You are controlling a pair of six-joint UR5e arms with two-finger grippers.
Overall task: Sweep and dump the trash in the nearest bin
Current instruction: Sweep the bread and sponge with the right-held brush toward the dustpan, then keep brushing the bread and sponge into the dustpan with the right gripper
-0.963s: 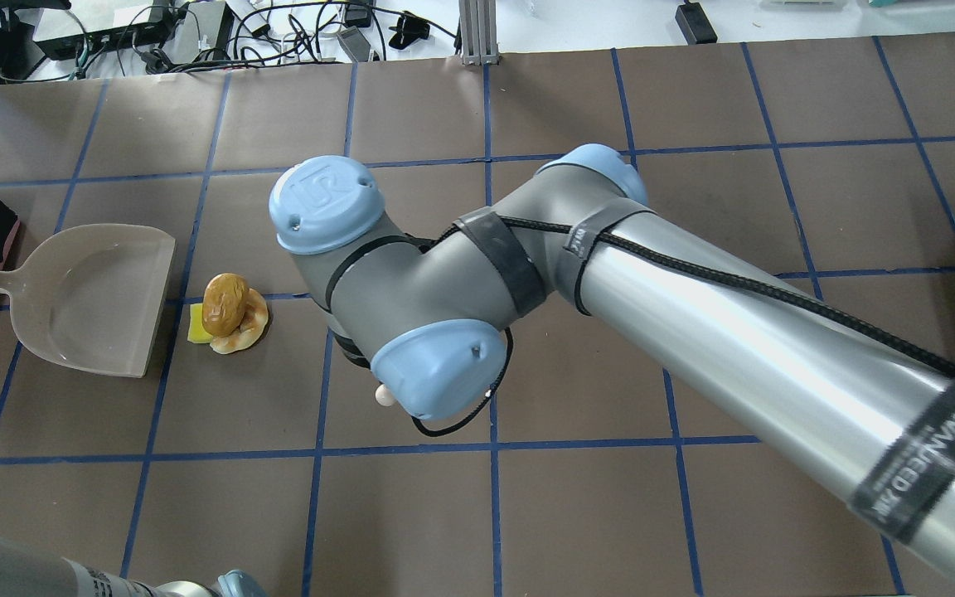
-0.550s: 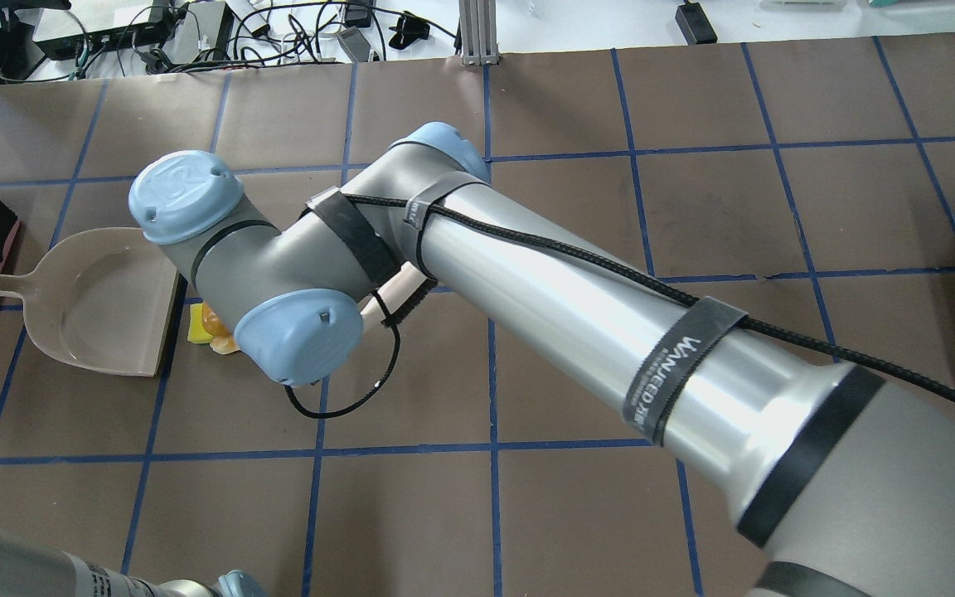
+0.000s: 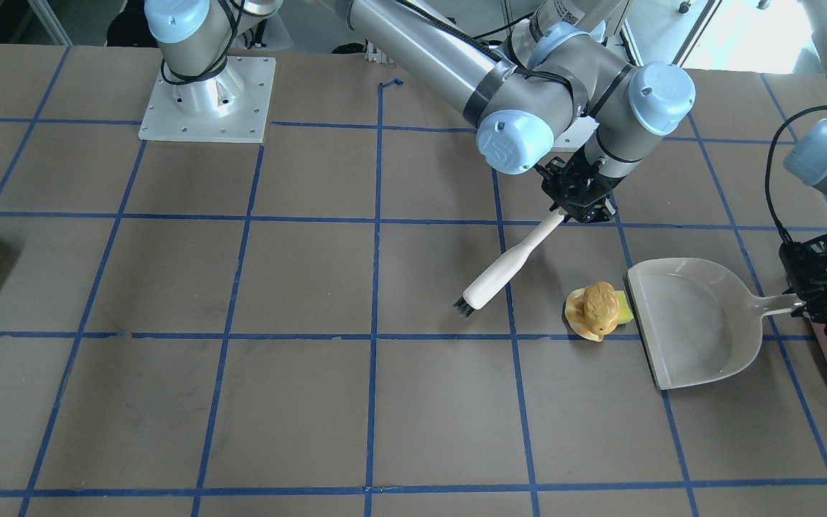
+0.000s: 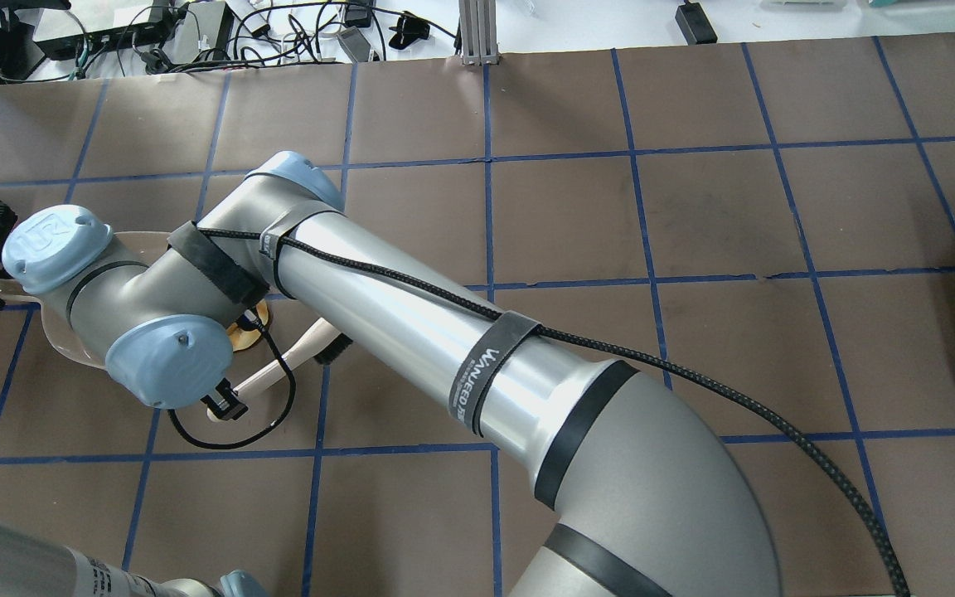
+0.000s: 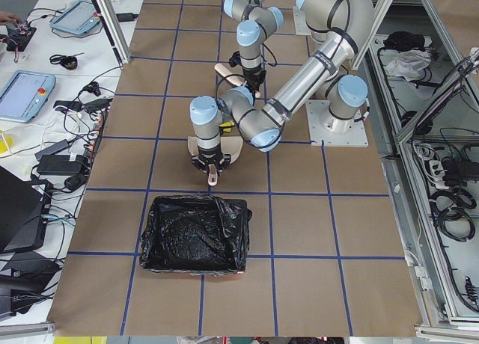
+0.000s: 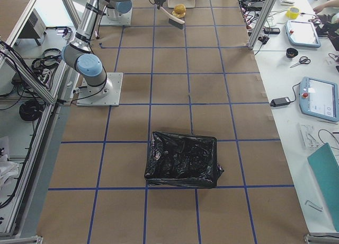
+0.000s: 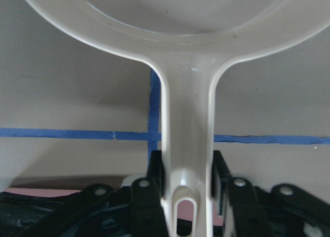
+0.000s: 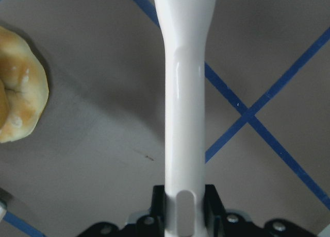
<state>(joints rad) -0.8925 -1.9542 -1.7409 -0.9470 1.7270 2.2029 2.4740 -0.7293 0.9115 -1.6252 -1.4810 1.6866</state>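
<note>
Well, from the table's left end the bin [image 5: 196,234] sits nearest, its crinkled black liner open. Just beyond it the left gripper [image 7: 186,170] has both jaws clamped on the handle of the dustpan [image 3: 693,323]. The pan lies flat on the brown table [image 3: 298,402], its open edge turned away from the bin. The trash [image 3: 598,310] lies right at that edge, on the table and not in the pan. Its yellow-green piece is against the lip, and the wrinkled tan lump sits atop the cream-orange scrap. Farther along, apart from the pile, the brush [image 3: 510,269] slants down, bristles low by the table. The right gripper [image 3: 571,208] has its jaws tight on the end of the white handle.
</note>
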